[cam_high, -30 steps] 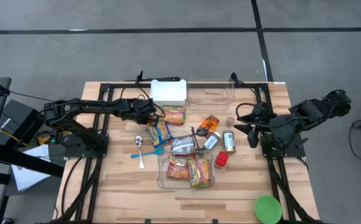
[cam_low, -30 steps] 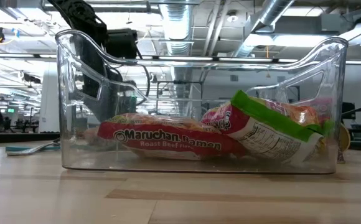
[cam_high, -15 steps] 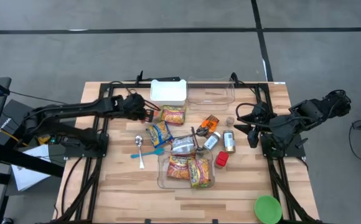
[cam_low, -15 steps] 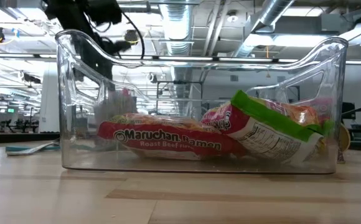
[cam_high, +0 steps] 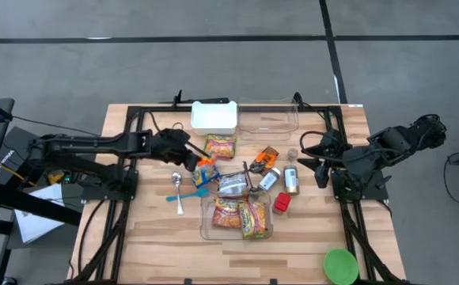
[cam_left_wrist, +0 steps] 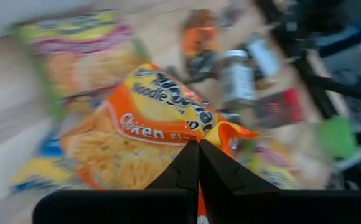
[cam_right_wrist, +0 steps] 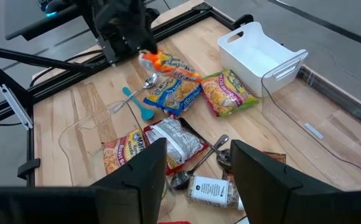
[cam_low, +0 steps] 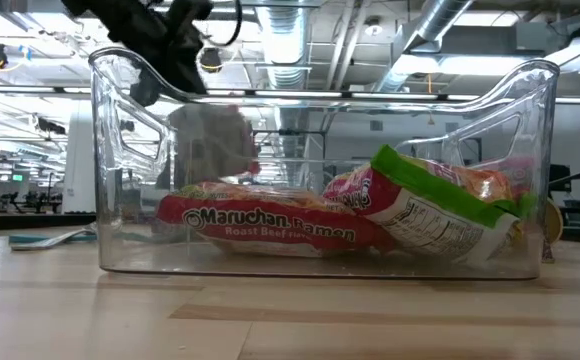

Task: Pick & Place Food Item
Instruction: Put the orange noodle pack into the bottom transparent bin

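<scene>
Between the pinched-together fingers of the left tool (cam_high: 196, 161), an orange noodle packet (cam_left_wrist: 159, 134) reading "Chicken" hangs lifted above the bench (cam_high: 134, 237); right tool (cam_high: 312, 154) waits apart, half-spread, holding nothing.

The left claw (cam_high: 195, 156) has drawn back from beside the white plastic bin (cam_high: 214, 116) toward the middle of the surface. It now holds an orange chicken noodle packet (cam_high: 204, 162) lifted above the blue-and-yellow noodle packet (cam_right_wrist: 175, 94), pinched by one corner.
</scene>
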Controlling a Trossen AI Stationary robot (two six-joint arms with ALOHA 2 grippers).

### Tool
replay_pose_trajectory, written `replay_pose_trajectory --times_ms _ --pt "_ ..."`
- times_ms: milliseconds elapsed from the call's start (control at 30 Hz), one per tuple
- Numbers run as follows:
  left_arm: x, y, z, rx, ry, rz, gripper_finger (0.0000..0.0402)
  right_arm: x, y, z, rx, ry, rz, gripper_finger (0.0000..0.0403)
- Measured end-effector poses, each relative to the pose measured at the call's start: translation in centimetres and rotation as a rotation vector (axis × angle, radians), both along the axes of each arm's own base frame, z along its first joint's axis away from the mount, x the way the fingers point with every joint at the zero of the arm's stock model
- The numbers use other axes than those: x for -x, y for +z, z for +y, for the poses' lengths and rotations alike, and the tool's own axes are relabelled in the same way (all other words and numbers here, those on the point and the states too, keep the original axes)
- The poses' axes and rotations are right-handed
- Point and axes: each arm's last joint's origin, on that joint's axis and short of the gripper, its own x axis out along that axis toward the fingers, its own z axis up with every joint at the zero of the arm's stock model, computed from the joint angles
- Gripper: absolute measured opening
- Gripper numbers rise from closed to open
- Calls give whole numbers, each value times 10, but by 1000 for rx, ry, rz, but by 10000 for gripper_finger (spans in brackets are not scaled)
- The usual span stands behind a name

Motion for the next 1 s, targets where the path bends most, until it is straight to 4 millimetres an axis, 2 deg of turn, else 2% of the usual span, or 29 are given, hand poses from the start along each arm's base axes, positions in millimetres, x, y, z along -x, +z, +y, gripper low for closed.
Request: replay_pose_trajectory --times_ms 333,700,1000 --pt "-21 9 -42 -17 -185 -186 0 0 0 0 -1 -1 0 171" --pt "-37 5 -87 -122 -453 -290 0 1 -2 -1 14 5 24 171" --pt "-50 -21 -125 -247 -721 -273 0 2 -2 -1 16 9 31 171"
